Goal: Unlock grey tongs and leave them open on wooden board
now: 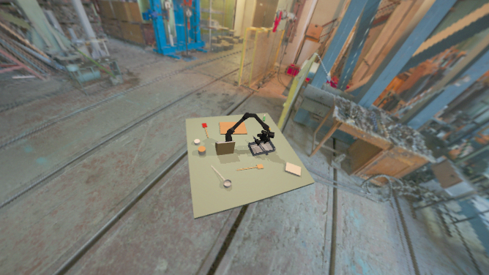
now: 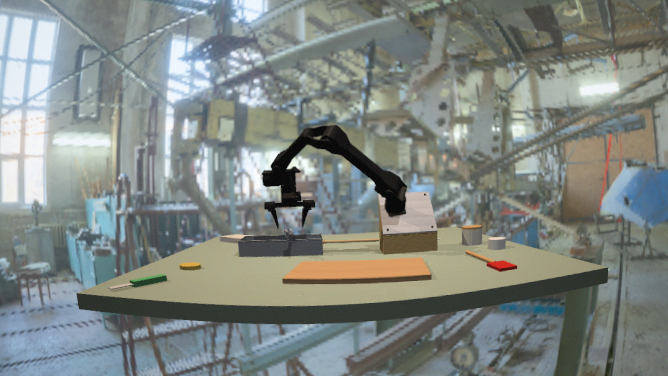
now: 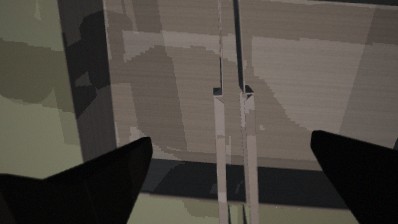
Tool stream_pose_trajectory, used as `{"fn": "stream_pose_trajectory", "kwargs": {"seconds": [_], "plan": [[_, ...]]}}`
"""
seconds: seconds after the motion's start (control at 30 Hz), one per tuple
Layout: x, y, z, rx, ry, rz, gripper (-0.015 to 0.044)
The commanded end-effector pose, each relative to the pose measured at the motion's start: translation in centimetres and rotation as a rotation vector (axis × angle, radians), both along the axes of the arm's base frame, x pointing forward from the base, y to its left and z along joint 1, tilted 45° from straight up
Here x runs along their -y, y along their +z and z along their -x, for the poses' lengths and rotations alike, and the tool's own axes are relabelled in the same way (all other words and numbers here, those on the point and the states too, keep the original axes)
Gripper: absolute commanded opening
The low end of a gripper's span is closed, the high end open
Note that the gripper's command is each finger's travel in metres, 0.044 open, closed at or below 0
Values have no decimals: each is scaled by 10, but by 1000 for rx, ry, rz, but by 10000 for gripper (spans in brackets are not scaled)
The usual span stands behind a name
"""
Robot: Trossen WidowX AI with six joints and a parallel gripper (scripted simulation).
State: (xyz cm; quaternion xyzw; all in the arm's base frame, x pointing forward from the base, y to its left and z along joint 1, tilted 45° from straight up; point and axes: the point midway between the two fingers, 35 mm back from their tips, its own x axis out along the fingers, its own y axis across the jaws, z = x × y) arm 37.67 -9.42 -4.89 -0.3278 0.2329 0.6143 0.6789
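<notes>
The grey tongs (image 3: 235, 150) (image 2: 289, 235) lie shut across the dark roasting tin (image 3: 92, 100) (image 2: 265, 246) (image 1: 252, 151), their two arms running lengthwise through the wrist view. My gripper (image 3: 229, 141) (image 2: 290, 223) (image 1: 260, 140) is open and empty. It points straight down a little above the tongs, with one finger on each side of them. The wooden board (image 2: 357, 270) (image 1: 231, 126) lies flat on the table beside the tin, nearer the exterior camera.
The arm's base box (image 2: 407, 225) (image 1: 225, 148) stands next to the tin. A red spatula (image 2: 501, 265), two small cups (image 2: 471, 234) (image 2: 496, 243), a yellow disc (image 2: 190, 266), a green-handled tool (image 2: 147, 280), a ladle (image 1: 223, 178) and a wooden spatula (image 1: 250, 167) lie around.
</notes>
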Motion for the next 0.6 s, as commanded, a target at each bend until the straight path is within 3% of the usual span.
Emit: {"fn": "stream_pose_trajectory", "kwargs": {"seconds": [0.0, 0.57], "plan": [[-4, -3, -2, 1, -3, -2, 440], [-23, -23, -6, 1, -4, -3, 440]]}}
